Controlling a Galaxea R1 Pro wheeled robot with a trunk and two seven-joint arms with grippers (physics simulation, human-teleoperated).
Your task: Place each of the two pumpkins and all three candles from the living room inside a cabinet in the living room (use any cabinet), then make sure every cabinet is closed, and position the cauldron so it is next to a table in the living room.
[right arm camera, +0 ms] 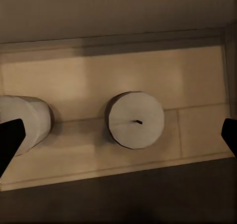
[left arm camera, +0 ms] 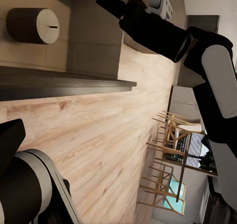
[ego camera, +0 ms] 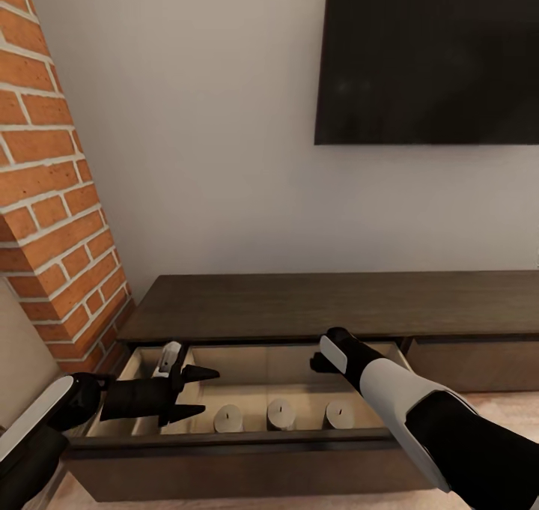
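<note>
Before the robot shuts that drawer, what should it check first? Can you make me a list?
1. All three candles in the open drawer: left candle, middle candle, right candle stand upright on its floor. Ok.
2. Right tool empty: fingers spread wide above the right candle, holding nothing. Ok.
3. Left tool empty: open, holding nothing. Ok.
4. Both tools out of the drawer's path: they hang over the opening. Not ok.
5. Pumpkins stored: none seen in the drawer. Cannot tell.
</note>
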